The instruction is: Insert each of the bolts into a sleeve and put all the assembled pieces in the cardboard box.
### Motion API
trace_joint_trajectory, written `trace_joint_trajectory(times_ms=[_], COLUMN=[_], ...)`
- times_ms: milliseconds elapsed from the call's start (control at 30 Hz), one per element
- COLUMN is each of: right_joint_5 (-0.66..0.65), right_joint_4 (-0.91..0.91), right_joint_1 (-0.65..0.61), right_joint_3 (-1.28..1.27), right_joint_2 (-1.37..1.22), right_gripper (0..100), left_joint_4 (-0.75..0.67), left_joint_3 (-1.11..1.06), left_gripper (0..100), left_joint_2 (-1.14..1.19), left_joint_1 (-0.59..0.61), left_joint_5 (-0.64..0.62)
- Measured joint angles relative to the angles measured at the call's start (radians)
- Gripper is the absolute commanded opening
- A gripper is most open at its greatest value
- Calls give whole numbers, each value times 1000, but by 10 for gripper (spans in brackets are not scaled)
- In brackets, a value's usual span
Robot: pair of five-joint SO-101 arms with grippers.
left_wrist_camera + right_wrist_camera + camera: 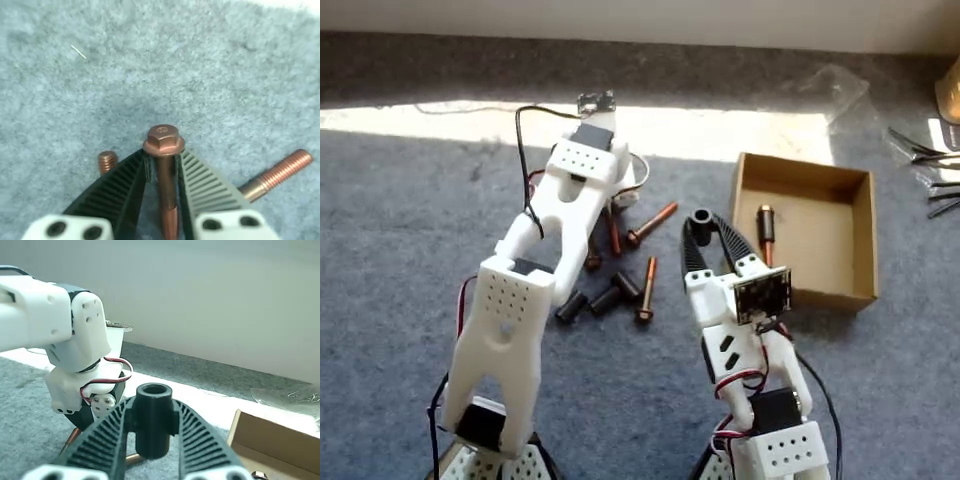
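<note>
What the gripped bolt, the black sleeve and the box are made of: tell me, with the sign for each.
The bolt: metal, perhaps copper-plated steel; coppery sheen, crisp hex head.
The sleeve: matte black, probably plastic or rubber; no shine, so left open.
The box: plain brown cardboard; dull surface, thin folded walls.

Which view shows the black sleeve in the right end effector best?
The right wrist view: the sleeve stands upright in the right end effector, its open bore facing up. The high view shows it smaller, from above. The left wrist view looks at a bolt.
</note>
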State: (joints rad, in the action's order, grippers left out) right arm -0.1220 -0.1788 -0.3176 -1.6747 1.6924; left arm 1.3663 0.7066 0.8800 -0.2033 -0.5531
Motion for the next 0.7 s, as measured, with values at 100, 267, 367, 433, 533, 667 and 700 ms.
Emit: trace_joint_trajectory(times_ms=[100,267,367,433,533,667,700], right_joint_5=[0,0,0,0,0,0,0], right_joint_4=[0,0,0,0,0,0,0], right_joint_1=[0,0,0,0,0,0,0], right_joint_3=[0,0,0,0,0,0,0], right_joint_2=[0,0,0,0,0,0,0], right_gripper=[4,4,4,4,4,4,4], left_joint_4=[-9,-12,-17,-35,-48,-68,-69], left_joint_3=[0,0,0,0,0,8,9], left_gripper=[80,78,78,78,77,77,77], left_joint_2=[0,0,0,2,14,34,38], left_joint_1=[5,5,5,8,18,25,25], left_joint_5=[0,0,0,0,0,0,0])
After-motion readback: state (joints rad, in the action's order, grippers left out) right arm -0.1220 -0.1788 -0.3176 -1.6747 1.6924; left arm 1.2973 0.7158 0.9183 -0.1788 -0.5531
